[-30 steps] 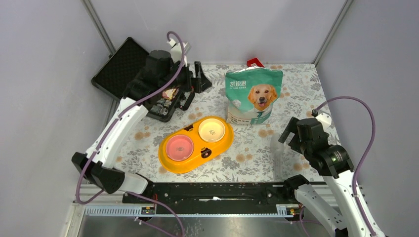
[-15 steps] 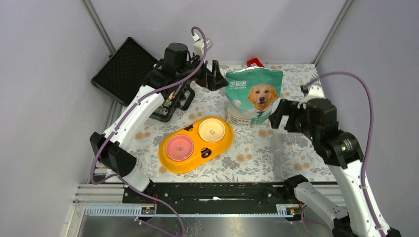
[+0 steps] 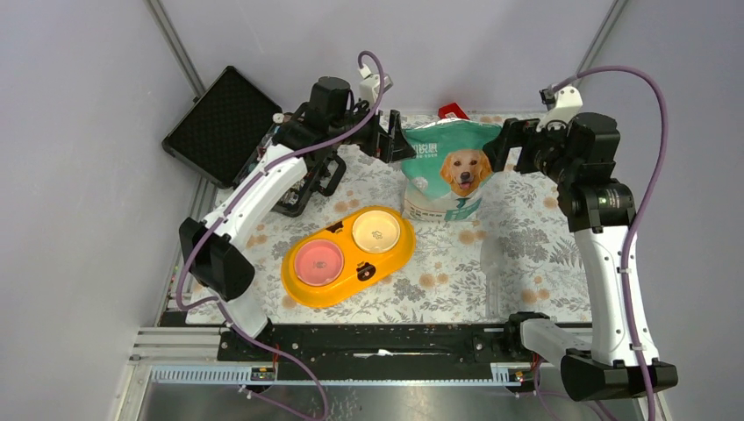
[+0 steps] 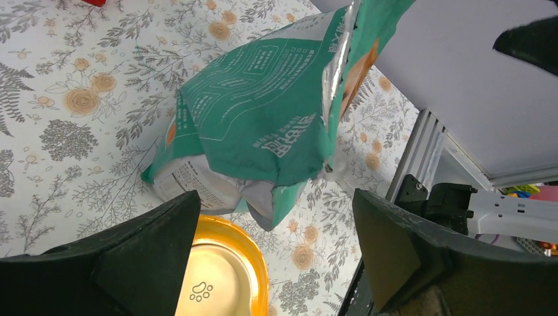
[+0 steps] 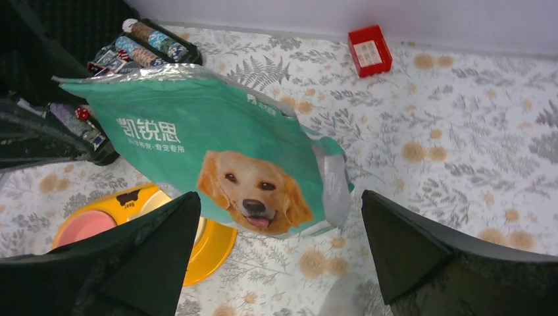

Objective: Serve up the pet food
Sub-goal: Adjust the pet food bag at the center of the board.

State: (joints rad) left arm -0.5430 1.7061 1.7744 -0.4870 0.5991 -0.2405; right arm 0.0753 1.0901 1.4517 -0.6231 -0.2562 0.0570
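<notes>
Your two hands, left (image 3: 394,143) and right (image 3: 506,149), both have fingers spread and hold nothing. They flank the top corners of one pouch (image 3: 450,169) standing on the tabletop (image 3: 526,254); its food isn't visible. In front lies one feeder (image 3: 347,253) with a pink bowl (image 3: 318,260) and a cream bowl (image 3: 376,232).

White characters 凯锐思 stand on the teal pouch (image 5: 197,131), upper left of the right wrist view; the smaller line beneath ends in 专宠专用. A paw-print sign marks the cream bowl (image 4: 220,263).
</notes>
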